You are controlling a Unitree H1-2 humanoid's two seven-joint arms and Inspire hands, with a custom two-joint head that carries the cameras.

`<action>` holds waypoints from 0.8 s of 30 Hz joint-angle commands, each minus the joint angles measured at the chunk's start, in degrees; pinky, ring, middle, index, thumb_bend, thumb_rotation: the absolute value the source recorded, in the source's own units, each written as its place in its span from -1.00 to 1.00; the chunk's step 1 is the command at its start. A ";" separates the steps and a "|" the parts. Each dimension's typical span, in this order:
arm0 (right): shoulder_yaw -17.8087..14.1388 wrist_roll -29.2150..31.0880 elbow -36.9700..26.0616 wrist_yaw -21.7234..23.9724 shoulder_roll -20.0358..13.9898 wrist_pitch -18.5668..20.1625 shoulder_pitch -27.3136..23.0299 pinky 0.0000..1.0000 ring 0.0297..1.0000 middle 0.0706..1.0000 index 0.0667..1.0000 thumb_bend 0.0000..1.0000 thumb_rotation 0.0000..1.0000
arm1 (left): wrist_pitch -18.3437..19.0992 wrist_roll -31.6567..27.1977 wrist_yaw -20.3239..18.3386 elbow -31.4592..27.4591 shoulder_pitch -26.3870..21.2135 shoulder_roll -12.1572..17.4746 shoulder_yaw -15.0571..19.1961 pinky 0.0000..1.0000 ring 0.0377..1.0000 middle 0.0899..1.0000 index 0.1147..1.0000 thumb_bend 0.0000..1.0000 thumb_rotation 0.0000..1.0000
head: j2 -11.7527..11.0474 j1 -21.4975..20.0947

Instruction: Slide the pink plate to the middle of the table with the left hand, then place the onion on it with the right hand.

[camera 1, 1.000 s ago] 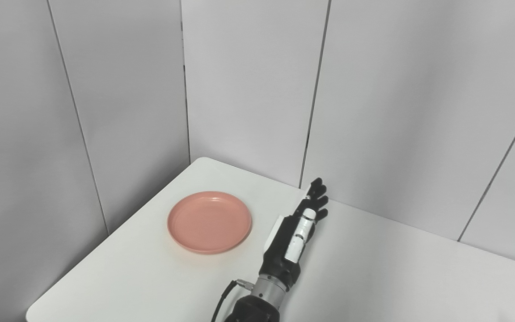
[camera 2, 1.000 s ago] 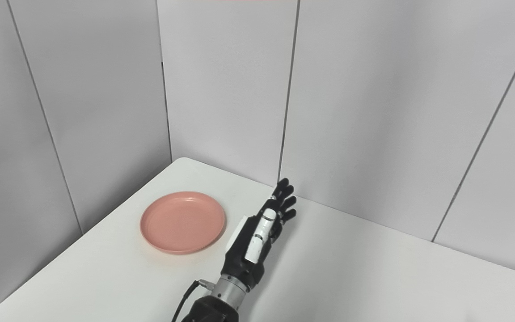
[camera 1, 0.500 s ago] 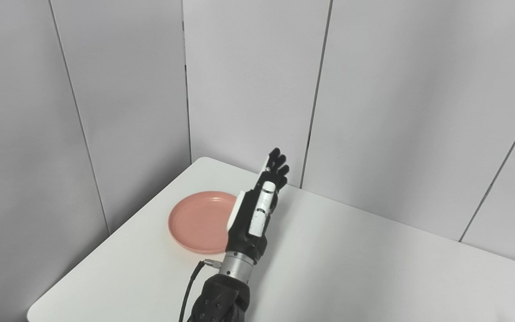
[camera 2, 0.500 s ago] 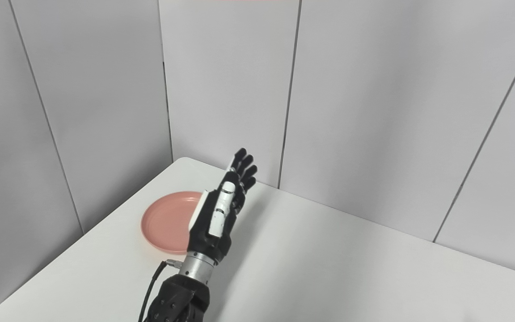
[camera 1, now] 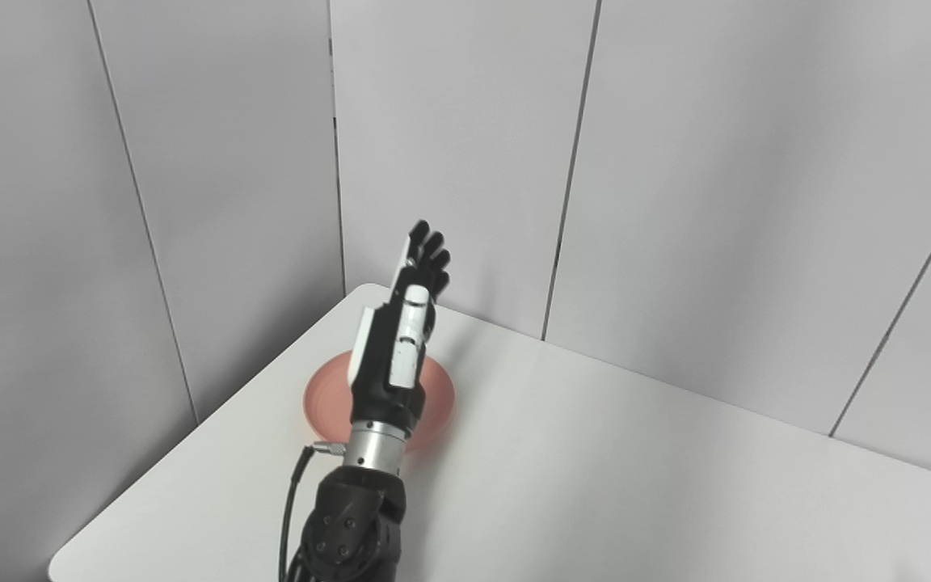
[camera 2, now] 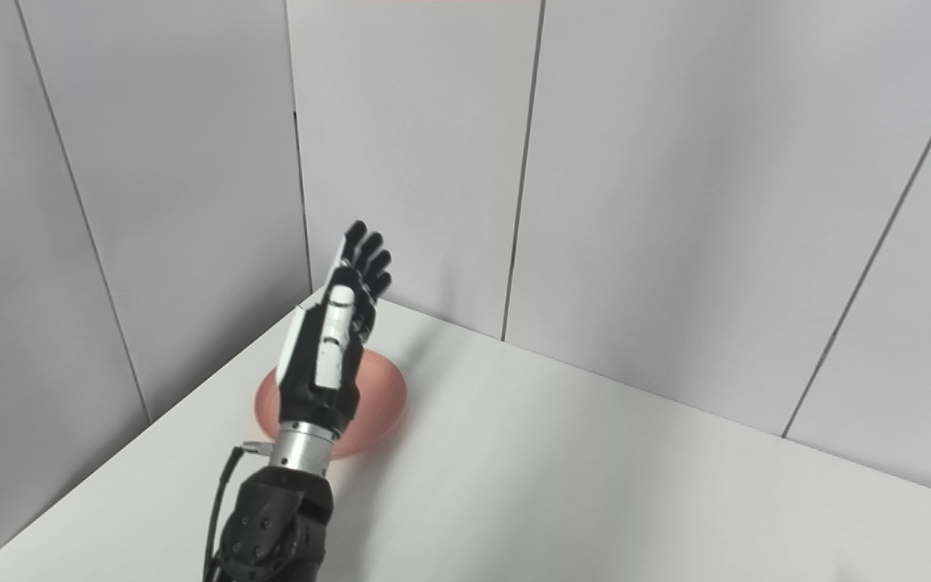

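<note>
A pink plate (camera 1: 438,395) lies flat on the white table (camera 1: 595,485) near its far left corner; my arm hides most of it. My left hand (camera 1: 401,335) is raised above the plate, fingers stretched out together and pointing up toward the wall, holding nothing. In the right eye view the same hand (camera 2: 334,339) covers the middle of the plate (camera 2: 385,400). No onion shows in either view. My right hand is out of view.
Grey wall panels stand close behind the table and along its left side, meeting at a corner (camera 1: 340,275) just past the plate. The table's left edge (camera 1: 191,436) runs diagonally near the plate.
My left hand has swung from the plate's right side leftward and upward, and now hangs over the plate. The plate has not moved.
</note>
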 commanded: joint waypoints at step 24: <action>-0.29 -0.04 2.25 0.03 -0.16 -1.68 -0.06 0.82 0.52 0.59 0.61 -0.30 0.74 | -2.43 -6.99 4.72 7.96 -3.90 9.16 13.75 0.98 0.96 0.96 0.95 -0.08 1.00 | 0.12 1.14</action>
